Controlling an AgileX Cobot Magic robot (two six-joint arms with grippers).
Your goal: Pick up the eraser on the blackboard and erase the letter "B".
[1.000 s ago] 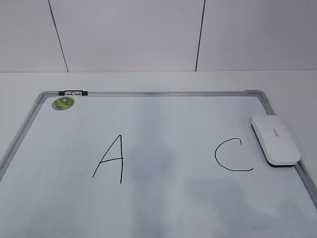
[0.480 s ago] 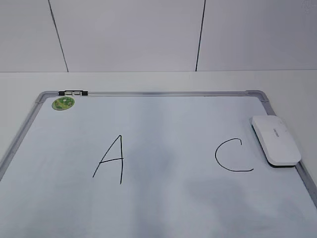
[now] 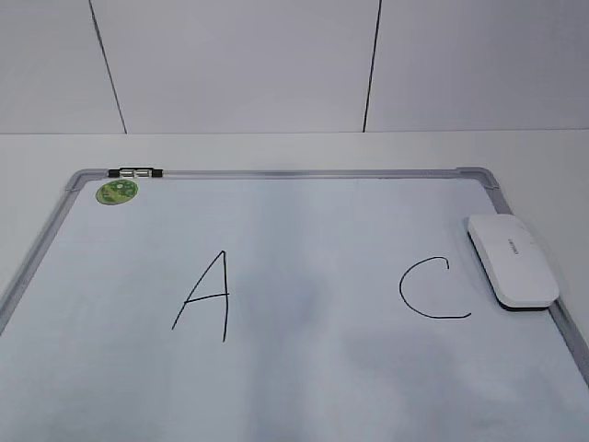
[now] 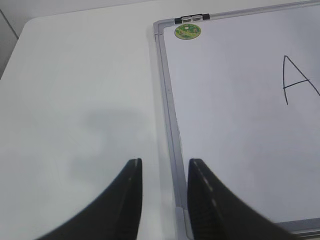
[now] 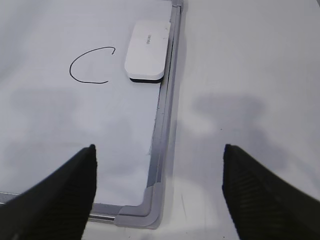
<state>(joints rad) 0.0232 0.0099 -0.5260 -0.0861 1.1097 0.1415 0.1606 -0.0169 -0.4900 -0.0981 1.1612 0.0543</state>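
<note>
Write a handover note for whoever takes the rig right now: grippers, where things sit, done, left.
Left gripper: empty, jaws a narrow gap apart, over the blackboard's left frame edge.
Right gripper: wide open, empty, above the board's near right corner.
Eraser: lying on the board at its right edge, next to the C, not held.
Board shows only the A and C; no B between them, that patch reads blank.
Done: B is gone, eraser set down.
Left: nothing visible; confirm and stop.

A round green sticker (image 3: 118, 191), black letters A (image 3: 204, 295) and C (image 3: 431, 288), white table (image 3: 276, 147), panelled wall (image 3: 276, 55).
</note>
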